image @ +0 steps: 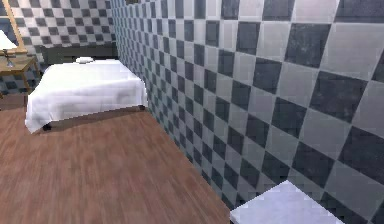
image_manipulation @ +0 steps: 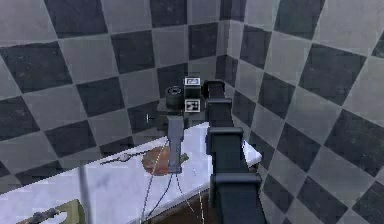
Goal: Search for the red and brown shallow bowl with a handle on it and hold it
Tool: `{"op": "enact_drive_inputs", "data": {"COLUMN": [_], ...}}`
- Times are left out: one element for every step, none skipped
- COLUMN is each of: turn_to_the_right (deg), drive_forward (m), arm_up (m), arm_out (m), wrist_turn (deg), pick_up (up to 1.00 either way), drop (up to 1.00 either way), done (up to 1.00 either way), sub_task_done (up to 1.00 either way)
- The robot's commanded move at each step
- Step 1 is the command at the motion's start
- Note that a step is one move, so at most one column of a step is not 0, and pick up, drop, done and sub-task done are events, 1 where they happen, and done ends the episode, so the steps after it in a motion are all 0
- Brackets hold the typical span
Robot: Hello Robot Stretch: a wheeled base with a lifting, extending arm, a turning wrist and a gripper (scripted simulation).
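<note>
In the arm side view a brown-red shallow round thing [image_manipulation: 157, 160], likely the bowl, lies on a white table [image_manipulation: 110, 185] against the checkered wall. The dark arm [image_manipulation: 226, 160] rises from the bottom edge, with two white marker squares [image_manipulation: 192, 92] at its far end. Left of them the gripper [image_manipulation: 175, 165] hangs with its thin fingers [image_manipulation: 173, 140] pointing down at the brown thing's right rim. Whether it touches it cannot be told. I cannot tell whether the gripper holds anything.
A dark small thing [image_manipulation: 118, 157] and a tan thing [image_manipulation: 62, 211] also lie on the table. The forward view has a white-covered bed [image: 85, 92], a nightstand with a lamp [image: 10, 48], wood floor [image: 110, 170], a checkered wall [image: 270, 90] and the table's corner [image: 285, 208].
</note>
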Motion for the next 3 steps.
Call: {"op": "enact_drive_inputs", "data": {"turn_to_the_right": [0.0, 0.0, 0.0], "drive_forward": [0.0, 0.0, 0.0], "arm_up": [0.0, 0.0, 0.0], "arm_out": [0.0, 0.0, 0.0], "wrist_turn": [45.0, 45.0, 45.0], "pick_up": [0.0, 0.0, 0.0], "drop": [0.0, 0.0, 0.0], "done": [0.0, 0.0, 0.0], "sub_task_done": [0.0, 0.0, 0.0]}}
